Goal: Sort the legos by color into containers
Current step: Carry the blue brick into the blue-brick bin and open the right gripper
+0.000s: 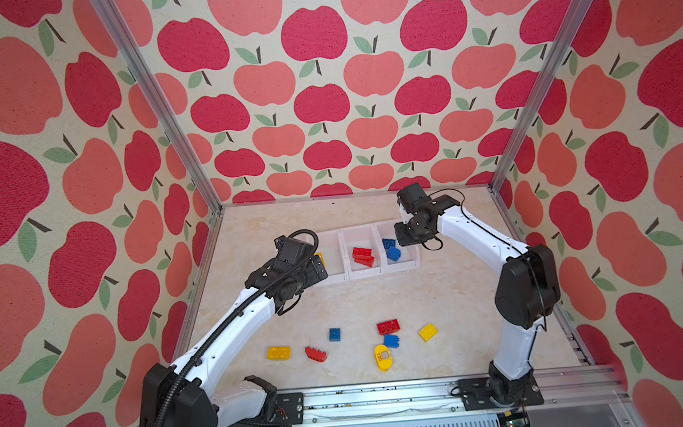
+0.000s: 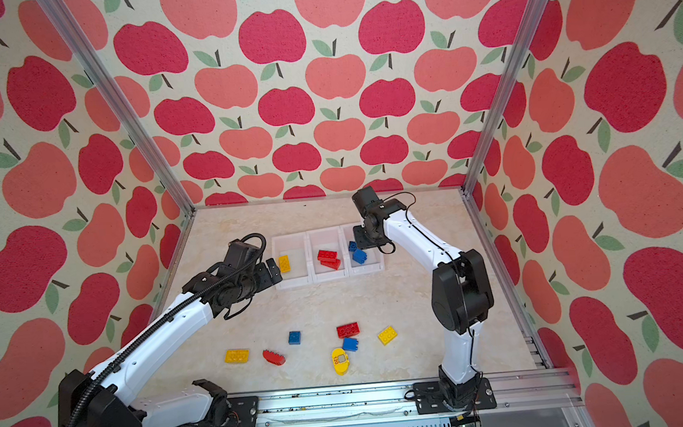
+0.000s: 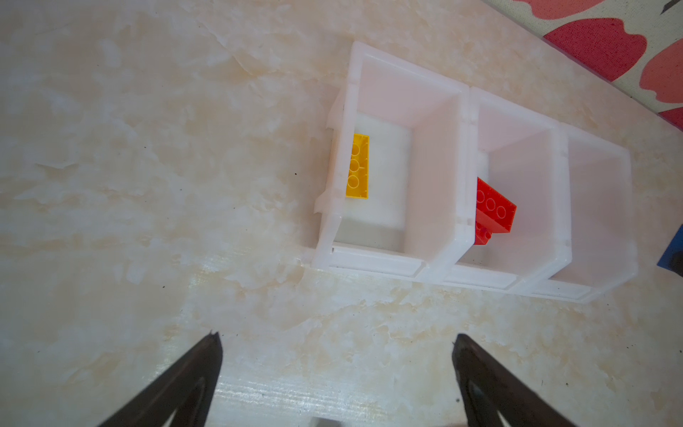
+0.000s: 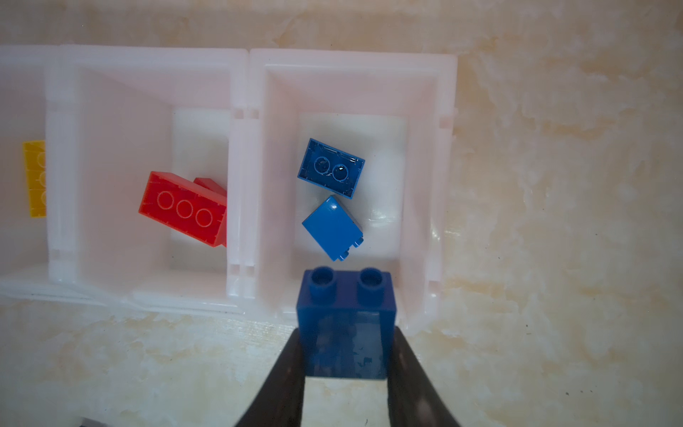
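Two blue legos point(image 4: 330, 168) lie in the rightmost container point(image 4: 425, 92); a third blue brick point(image 4: 345, 321), studs pointing far, is clenched in the right gripper point(image 4: 345, 344) over that container's near wall, the open interior just beyond. Left gripper point(image 3: 337, 335) splayed, empty, by the row's left end. Held brick hidden in both top views; its height above the rim unclear.
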You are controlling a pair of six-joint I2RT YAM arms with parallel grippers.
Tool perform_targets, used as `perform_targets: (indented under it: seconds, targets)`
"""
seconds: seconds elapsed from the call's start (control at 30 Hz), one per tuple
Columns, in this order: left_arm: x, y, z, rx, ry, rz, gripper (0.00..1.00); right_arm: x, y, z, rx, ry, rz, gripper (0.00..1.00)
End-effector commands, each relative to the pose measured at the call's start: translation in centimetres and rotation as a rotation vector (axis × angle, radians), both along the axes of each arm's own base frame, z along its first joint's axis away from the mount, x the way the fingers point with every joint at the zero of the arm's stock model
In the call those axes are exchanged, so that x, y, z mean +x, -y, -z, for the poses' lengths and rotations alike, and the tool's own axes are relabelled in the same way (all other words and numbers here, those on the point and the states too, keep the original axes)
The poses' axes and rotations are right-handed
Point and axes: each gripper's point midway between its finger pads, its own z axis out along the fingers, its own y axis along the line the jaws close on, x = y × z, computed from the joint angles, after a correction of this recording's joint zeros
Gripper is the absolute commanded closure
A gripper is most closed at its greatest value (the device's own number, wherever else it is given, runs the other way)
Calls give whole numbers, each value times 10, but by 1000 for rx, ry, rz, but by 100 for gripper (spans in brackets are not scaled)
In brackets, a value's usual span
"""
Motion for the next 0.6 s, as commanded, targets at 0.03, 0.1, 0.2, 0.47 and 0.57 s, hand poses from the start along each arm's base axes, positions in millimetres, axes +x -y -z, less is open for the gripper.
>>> perform_targets:
  seconds: [0.03, 0.1, 0.2, 0.47, 0.57]
  targets:
    - [-9, -13, 6, 27, -27, -42, 1, 10, -5, 11, -53, -14, -53, 67]
    - [-11, -14, 7, 26, -29, -46, 1, 15, -5, 18, -72, -23, -59, 67]
    - [-13, -15, 8, 25, -31, -52, 1, 21, -4, 27, -91, -38, -62, 67]
    - [-19, -19, 12, 23, -43, -67, 1, 30, -1, 40, -108, -52, -45, 59]
    - [-20, -19, 13, 23, -47, -70, 1, 31, 0, 40, -108, -52, -41, 49]
